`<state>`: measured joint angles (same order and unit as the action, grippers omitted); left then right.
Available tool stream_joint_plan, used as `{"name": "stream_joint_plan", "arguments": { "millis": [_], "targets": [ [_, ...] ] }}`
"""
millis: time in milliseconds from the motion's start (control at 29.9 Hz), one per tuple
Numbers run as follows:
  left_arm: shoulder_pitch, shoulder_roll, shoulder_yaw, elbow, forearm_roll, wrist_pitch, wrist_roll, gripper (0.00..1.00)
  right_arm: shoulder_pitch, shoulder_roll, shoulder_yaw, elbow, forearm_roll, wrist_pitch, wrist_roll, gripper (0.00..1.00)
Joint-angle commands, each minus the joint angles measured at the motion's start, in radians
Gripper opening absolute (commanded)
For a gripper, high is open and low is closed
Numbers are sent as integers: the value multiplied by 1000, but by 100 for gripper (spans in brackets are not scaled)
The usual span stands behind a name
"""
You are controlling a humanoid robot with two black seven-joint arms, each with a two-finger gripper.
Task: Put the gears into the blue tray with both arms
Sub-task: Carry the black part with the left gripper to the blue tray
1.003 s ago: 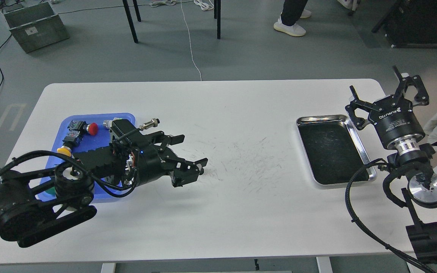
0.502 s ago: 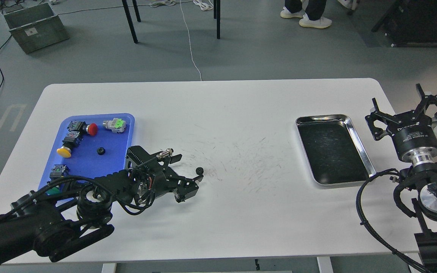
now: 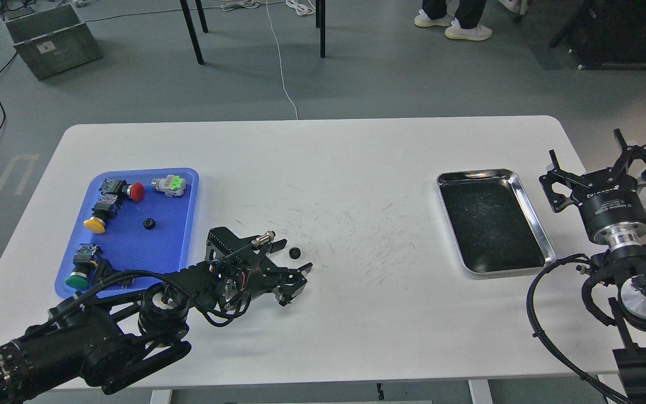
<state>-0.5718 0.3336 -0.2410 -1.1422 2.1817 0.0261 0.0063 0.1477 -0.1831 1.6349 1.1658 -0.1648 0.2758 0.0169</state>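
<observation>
One gear point(image 3: 295, 253) lies on the table point(image 3: 356, 314) between the spread fingers of the left gripper point(image 3: 292, 269); another point(image 3: 148, 224) sits in the blue tray point(image 3: 132, 247). Right gripper point(image 3: 603, 171) released, holding nothing.

Steel tray point(image 3: 530, 216) on white table point(image 3: 356, 151), red-capped switch point(image 3: 132, 191), grey crate point(image 3: 51, 36) on floor

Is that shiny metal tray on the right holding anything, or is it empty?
Empty. The metal tray shows only its bare, scratched dark bottom; no parts lie in it.

one gear point(image 3: 149, 224) in tray point(image 3: 185, 210), another point(image 3: 294, 253) outside
</observation>
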Motion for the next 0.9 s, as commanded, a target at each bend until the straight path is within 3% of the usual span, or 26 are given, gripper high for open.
{"name": "stream_joint_plan", "arguments": {
  "millis": [0,33,100,201,535,870],
  "targets": [
    [7,-1,-1,4,0,-2,15,38,1,1,-7,0,-1,2,0,97],
    [9,-1,-1,4,0,-2,20,36,1,1,-10,0,-1,2,0,97],
    [13,-2,-1,7,0,-2,23,18,0,1,-12,-2,-1,2,0,97],
    [33,-10,-8,9,0,-2,24,9,1,1,-12,0,-1,2,0,97],
    [26,19,-43,-22,0,5,31,4,1,-1,-20,-2,-1,2,-2,97],
    [-140,287,-107,-260,-143,1,49,4,3,-1,-35,-3,-1,0,-6,97]
  ]
}}
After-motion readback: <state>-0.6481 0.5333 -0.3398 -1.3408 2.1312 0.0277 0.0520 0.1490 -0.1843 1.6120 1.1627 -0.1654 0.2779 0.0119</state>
